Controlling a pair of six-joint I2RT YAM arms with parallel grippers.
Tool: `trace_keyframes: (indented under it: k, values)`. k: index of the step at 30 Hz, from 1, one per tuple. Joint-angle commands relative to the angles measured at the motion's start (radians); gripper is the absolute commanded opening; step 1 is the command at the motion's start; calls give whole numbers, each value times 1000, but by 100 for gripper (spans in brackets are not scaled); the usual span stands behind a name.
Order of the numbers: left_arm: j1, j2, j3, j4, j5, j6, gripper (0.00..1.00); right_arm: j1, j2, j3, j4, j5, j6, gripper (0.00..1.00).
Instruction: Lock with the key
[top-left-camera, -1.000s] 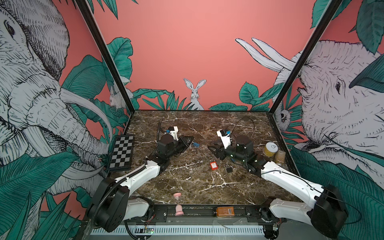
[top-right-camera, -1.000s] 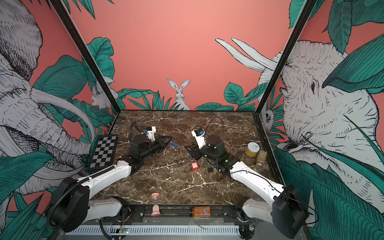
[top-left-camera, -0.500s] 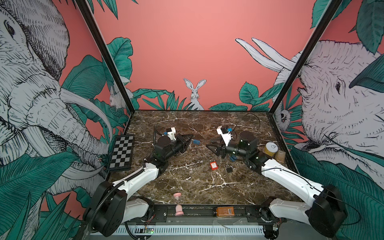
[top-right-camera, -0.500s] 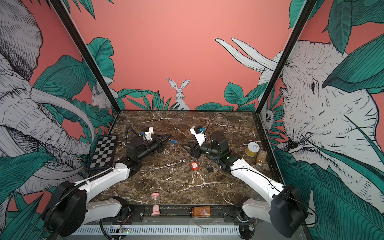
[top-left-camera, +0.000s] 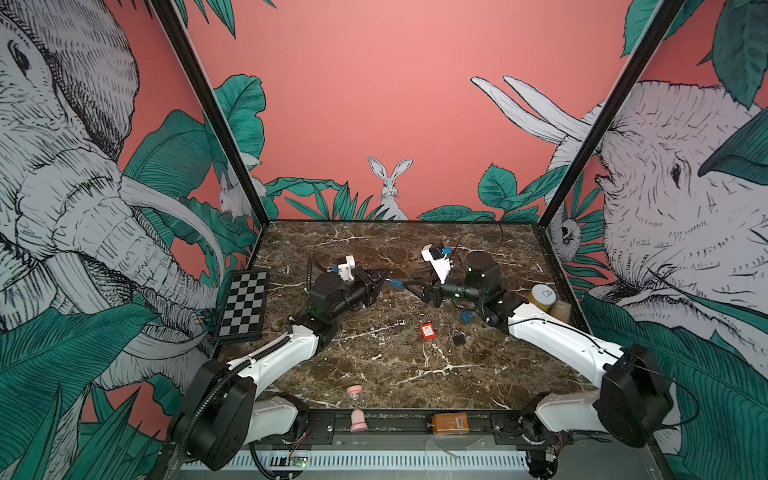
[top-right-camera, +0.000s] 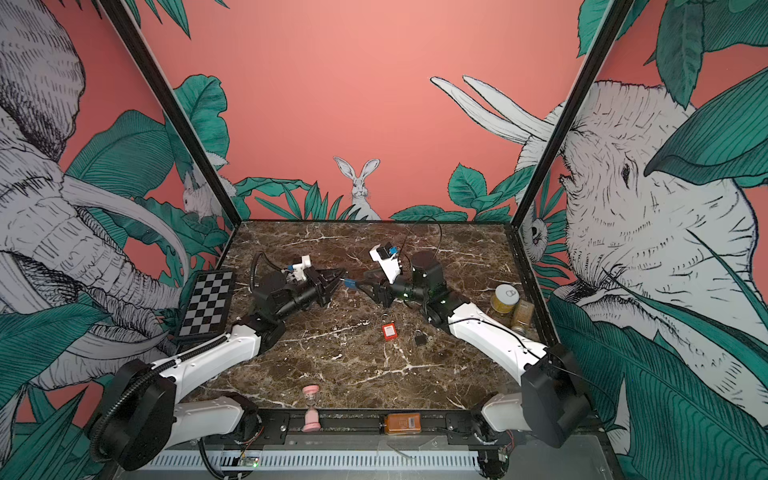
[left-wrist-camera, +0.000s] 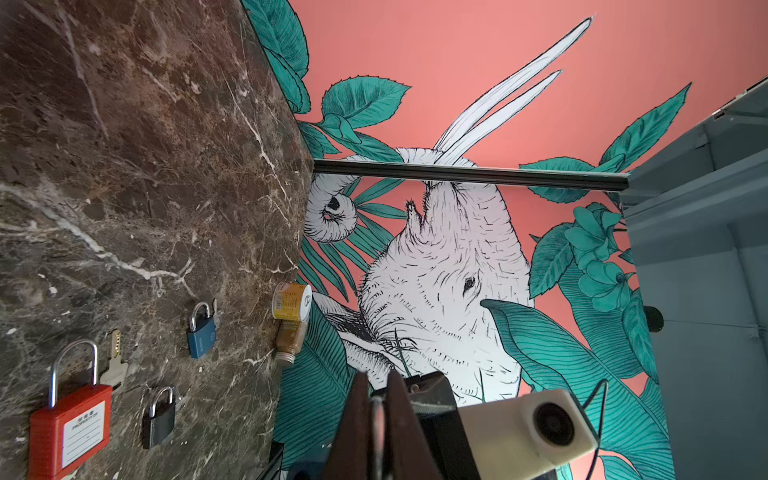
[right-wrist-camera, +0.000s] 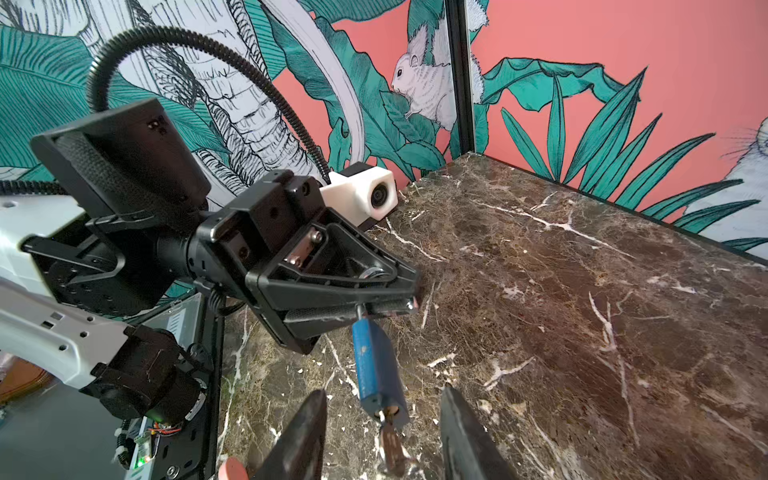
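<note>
Over the marble table (top-left-camera: 395, 374), the left gripper (top-left-camera: 384, 277) was seen clamped on the shackle of the blue padlock (top-left-camera: 396, 284), which was held clear of the surface between the two arms. The right gripper (top-left-camera: 410, 284) was pointed at it from the opposite side, jaws apart. The padlock's long axis was laid along the line between the grippers, keyhole end toward the right one. In the right wrist view the key (right-wrist-camera: 392, 444) was shown seated in that end, between the spread fingers (right-wrist-camera: 301, 432) and touched by neither. The right arm was judged nearer the key; closing on it and turning was judged the next move.
</note>
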Motion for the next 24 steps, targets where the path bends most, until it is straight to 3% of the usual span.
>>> trace_keyframes:
  k: [1, 24]
  values:
    - [-5, -13, 28, 85, 12, -28, 0, 17, 14, 25, 52, -32, 10, 42]
    - [-9, 8, 43, 94, 33, -31, 0, 53, 51, 25, 66, 34, 26, 32]
